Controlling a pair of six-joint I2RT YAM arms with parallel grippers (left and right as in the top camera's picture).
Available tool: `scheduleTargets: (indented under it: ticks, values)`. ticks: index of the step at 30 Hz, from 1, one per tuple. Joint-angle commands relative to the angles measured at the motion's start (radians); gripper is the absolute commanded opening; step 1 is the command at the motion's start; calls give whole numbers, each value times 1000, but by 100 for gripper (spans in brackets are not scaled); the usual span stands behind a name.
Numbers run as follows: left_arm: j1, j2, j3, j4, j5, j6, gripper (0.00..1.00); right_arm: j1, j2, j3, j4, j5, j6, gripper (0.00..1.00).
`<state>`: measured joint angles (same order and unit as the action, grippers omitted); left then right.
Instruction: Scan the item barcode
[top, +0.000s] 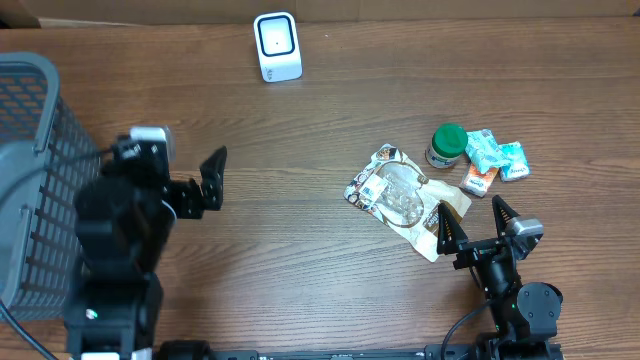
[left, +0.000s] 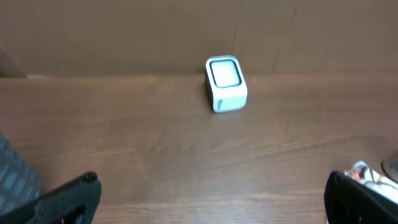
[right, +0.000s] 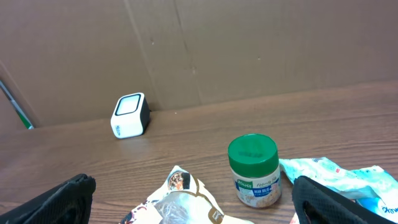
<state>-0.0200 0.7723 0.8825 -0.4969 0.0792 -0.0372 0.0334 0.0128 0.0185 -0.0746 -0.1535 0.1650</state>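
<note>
Judging crinkly brown-and-clear plastic pouch (top: 400, 190) light, floppy: pinch edge nearest white box scanner (top: 277, 46); left fingers (top: 212, 172), right fingers (top: 446, 233) spread, empty.

A brown wood-grain bench (top: 300, 250) spreads under and ahead of the fingers (top: 212, 172). Beyond them, along its far edge, stands a plain cardboard wall (right: 249, 43) with upright creases. The light is even and soft, with a faint sheen on the wood.
</note>
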Motion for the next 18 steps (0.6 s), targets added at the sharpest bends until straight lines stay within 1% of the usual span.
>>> scheduleTargets:
  ticks: [1,4,9,13,18]
  values:
    - [-9,-100,-178,142,40,23,99,1,-10,-10,5,-5,11,100]
    - [-14,-183,-327,290,43,24,100,1,-10,-10,5,-5,11,100]
    - [-15,-348,-533,447,44,53,99,1,-10,-10,5,-5,11,100]
    - [-15,-459,-649,507,44,108,100,1,-10,-10,5,-5,11,100]
    - [-15,-574,-735,509,44,169,100,1,-10,-10,5,-5,11,100]
